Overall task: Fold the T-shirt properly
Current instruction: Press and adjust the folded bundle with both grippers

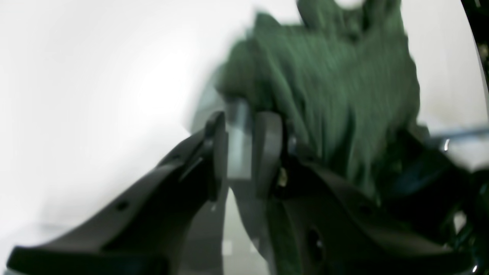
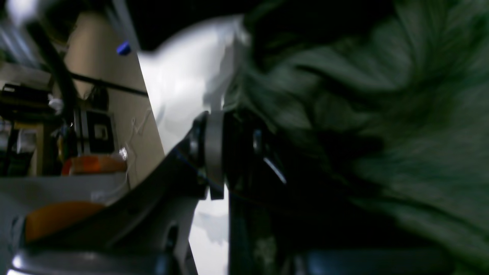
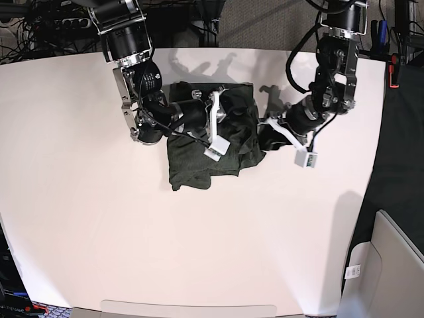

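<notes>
The dark green T-shirt (image 3: 192, 165) lies bunched near the middle of the white table (image 3: 99, 218), partly folded over itself. My right gripper (image 3: 228, 112) reaches over its upper part. In the right wrist view this gripper (image 2: 225, 118) is closed to a narrow dark slit, with the blurred T-shirt (image 2: 382, 114) bunched against and over its far finger. My left gripper (image 3: 265, 129) is at the shirt's right edge. In the left wrist view its jaws (image 1: 240, 114) stand apart with light showing between them. There the T-shirt (image 1: 324, 76) drapes over the outside of the right finger (image 1: 267, 152).
A grey seat or bin (image 3: 391, 265) stands off the table's lower right corner. Cables and equipment run along the back edge (image 3: 53, 26). An orange object (image 2: 91, 164) shows in the background of the right wrist view.
</notes>
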### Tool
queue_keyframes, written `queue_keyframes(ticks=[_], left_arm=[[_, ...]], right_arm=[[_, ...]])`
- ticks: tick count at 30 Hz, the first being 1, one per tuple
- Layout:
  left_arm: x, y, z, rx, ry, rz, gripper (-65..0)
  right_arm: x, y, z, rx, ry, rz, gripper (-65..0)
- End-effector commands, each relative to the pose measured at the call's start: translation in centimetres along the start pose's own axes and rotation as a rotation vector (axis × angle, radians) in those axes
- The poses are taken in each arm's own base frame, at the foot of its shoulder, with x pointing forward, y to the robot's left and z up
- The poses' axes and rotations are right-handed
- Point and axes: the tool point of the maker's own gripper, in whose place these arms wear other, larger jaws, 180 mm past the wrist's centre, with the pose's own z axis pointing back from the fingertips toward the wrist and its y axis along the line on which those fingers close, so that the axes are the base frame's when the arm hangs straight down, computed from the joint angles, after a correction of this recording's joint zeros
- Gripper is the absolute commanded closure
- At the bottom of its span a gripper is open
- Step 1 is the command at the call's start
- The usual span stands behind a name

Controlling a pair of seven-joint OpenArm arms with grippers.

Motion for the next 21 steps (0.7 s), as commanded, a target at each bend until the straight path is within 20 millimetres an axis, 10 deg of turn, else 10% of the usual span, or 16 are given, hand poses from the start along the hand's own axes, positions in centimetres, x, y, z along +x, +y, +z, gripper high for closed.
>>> queue_keyframes(ticks=[1,13,21], left_arm=[[2.0,-0.3,0.5,-0.011,-0.056,-0.014,-12.2],[2.1,0.9,2.8,0.028,-0.095,-0.010,-12.2],[2.5,-0.2,3.4,0.009,-0.115,-0.029,-12.2]], right_arm=[[1.4,1.0,-0.1,0.028,-0.019,0.040,-7.2],[1.6,1.3,-0.3,0.045,-0.001,0.056,-7.2],[4.0,1.4,3.2,0.067,-0.144,0.055,-7.2]])
